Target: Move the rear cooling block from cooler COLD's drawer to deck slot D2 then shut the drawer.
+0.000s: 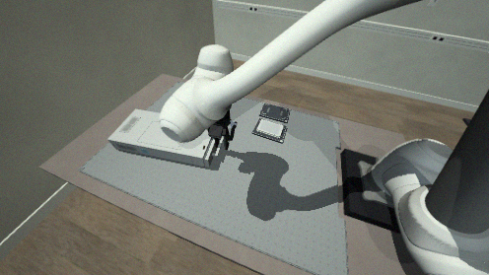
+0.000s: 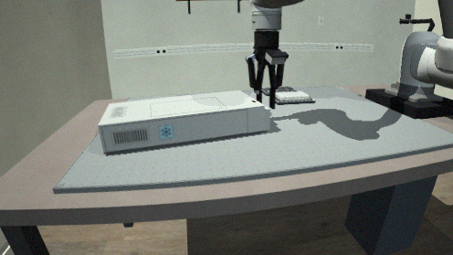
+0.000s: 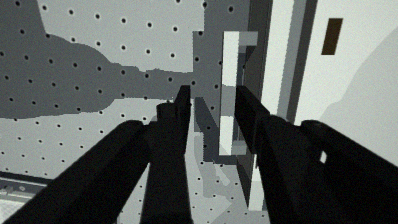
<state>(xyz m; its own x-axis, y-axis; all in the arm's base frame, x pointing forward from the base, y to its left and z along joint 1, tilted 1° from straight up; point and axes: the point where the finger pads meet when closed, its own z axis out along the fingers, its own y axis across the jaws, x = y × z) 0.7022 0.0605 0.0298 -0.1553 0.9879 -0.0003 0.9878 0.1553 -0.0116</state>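
Lower the gripper (image 1: 224, 141) (image 2: 266, 103) (image 3: 212, 100) squarely astride the handle (image 3: 229, 65), centre of the wrist frame, and close evenly before pulling straight; its fingers stand apart, unclamped, and the right-hand one in that frame looks nearer the bar. Count: one cooler (image 1: 148, 142) (image 2: 201, 129) (image 3: 365, 75), left in the top frame, one handle, two fingers, two deck slots at upper centre; the rear block is hidden, presumably inside the cooler.

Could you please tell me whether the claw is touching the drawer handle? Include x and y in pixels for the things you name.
Cannot tell: in the wrist view, one finger of the claw (image 1: 225, 142) (image 2: 266, 104) (image 3: 212, 89) overlaps the handle (image 1: 217, 148) (image 3: 229, 65), hiding any gap.
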